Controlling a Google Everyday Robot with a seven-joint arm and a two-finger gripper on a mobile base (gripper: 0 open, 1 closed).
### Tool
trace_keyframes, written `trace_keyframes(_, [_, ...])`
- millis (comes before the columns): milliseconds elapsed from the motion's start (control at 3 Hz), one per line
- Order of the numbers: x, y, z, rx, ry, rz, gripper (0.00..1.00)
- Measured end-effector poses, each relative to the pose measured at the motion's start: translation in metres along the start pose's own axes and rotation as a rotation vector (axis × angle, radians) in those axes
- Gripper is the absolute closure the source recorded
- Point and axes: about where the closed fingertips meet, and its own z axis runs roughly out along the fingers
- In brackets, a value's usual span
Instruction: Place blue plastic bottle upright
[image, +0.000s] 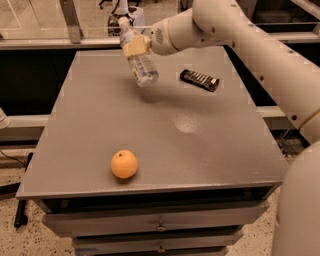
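The blue plastic bottle (140, 62) is a clear ribbed bottle with a white cap and a pale label. It hangs tilted above the far middle of the grey table (210, 150), cap up and to the left, base down and to the right. My gripper (135, 47) is shut on the bottle around its upper half, reaching in from the right at the end of the white arm. The bottle's base is a little above the tabletop, with its shadow beneath.
An orange (124, 164) sits near the table's front edge, left of centre. A dark ribbed packet (199, 80) lies at the far right of the table. My white arm crosses the right side. Drawers are under the table's front.
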Motion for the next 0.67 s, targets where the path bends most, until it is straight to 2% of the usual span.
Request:
trace_keyframes(333, [-0.0018,0.0003,-0.0335,-0.024,-0.057,-0.043,1.0])
trace_keyframes(667, [-0.001,-0.0009,-0.0326,-0.02,-0.054,-0.047,1.0])
